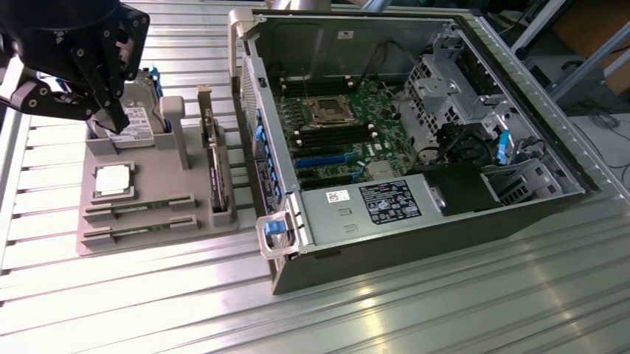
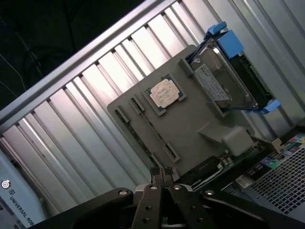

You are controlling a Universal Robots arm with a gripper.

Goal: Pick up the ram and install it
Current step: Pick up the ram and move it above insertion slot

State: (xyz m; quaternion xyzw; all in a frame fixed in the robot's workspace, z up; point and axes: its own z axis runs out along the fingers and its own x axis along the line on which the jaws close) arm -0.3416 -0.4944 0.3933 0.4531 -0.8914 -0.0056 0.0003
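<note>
Exterior view: gripper [image 1: 119,119] is hanging at the far end of the grey fixture tray [image 1: 170,175], on the exterior view's left, over the hard drive [image 1: 136,122]. It isn't carrying anything.

The ram [image 1: 138,207] is sitting edge-up in a slot at the near end of the tray, just nearer than the silver processor [image 1: 115,180]. It's showing as a thin, narrow, dark green strip, with grey clips hugging both ends. A second ram stick [image 1: 136,229] is lying parallel in the next slot, nearer still.

The taller expansion card [image 1: 214,168] is standing along the tray's right edge. The open PC case [image 1: 344,35] is lying to the right of the tray, with the motherboard [image 1: 340,125] exposed.

Wrist view: gripper [image 2: 162,175] fingers are pressing together tip to tip, with nothing between them. It's well apart from the tray [image 2: 200,129].

The ram [image 2: 155,129] is running as a long thin dark line between two end clips, just beside the processor [image 2: 164,93]. It's on the side away from the hard drive [image 2: 221,81]. The second ram stick [image 2: 138,138] is running parallel, one slot further from the processor. I can't make out the chips on either stick.
</note>
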